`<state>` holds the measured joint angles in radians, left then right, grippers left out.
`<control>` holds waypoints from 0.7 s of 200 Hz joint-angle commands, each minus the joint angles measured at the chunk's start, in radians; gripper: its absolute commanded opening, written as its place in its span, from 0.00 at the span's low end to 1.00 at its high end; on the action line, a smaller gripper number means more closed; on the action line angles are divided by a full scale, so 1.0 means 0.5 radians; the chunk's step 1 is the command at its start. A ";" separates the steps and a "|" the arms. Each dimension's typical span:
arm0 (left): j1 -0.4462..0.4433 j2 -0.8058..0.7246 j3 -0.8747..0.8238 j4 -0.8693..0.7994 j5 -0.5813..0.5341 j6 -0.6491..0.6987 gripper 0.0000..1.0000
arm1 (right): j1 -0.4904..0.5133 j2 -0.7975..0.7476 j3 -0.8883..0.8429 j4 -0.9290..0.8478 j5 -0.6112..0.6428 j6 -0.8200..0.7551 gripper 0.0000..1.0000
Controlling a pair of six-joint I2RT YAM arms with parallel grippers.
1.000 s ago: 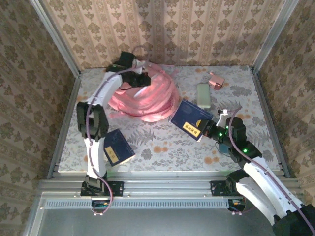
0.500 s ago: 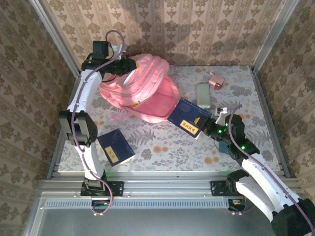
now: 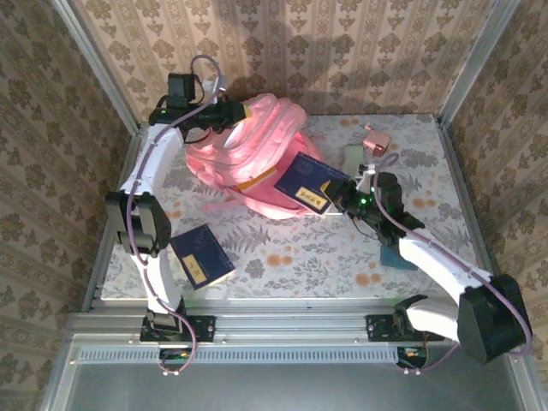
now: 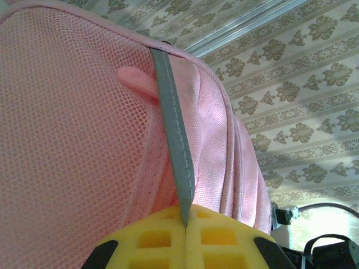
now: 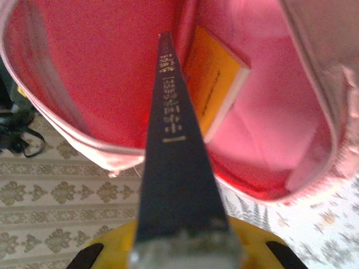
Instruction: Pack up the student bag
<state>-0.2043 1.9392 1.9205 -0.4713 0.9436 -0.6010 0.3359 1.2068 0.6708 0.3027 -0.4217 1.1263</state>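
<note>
Left gripper (image 3: 233, 111) is clamped fully shut on a grey strap (image 4: 171, 129) at the top of the bag (image 3: 257, 158). The pink mesh spreads just ahead of its pads. Right gripper (image 3: 347, 202) pinches a blue book (image 3: 311, 182) edge-on, jaws nearly together on it. The book's far end is at the bag's open mouth, straight ahead. Inside, just right of that spine, sits an orange book (image 5: 216, 89). A 2nd book (image 3: 203, 257) lies on the table (image 3: 282, 257), well below the left gripper.
</note>
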 commanded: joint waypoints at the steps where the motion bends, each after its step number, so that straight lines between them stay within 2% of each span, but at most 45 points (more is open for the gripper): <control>1: -0.013 -0.220 -0.042 0.394 0.142 -0.203 0.00 | 0.062 0.158 0.186 0.288 0.059 0.069 0.00; 20: -0.026 -0.254 -0.100 0.491 0.112 -0.286 0.00 | 0.140 0.351 0.320 0.374 0.132 0.136 0.00; 58: -0.036 -0.295 -0.174 0.660 0.082 -0.439 0.00 | 0.325 0.804 0.671 0.380 0.467 0.140 0.00; 87: -0.044 -0.287 -0.163 0.764 0.115 -0.558 0.00 | 0.399 1.196 0.989 0.462 0.625 0.202 0.00; 118: -0.042 -0.281 -0.131 0.809 0.132 -0.611 0.00 | 0.462 1.583 1.333 0.314 0.780 0.393 0.00; 140: -0.041 -0.253 -0.107 0.828 0.143 -0.649 0.00 | 0.517 1.784 1.541 0.159 0.913 0.420 0.02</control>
<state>-0.2173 1.8896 1.8053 -0.2241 0.9394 -0.8692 0.5697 2.0193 1.3323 0.4408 -0.0792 1.2804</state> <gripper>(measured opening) 0.063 0.134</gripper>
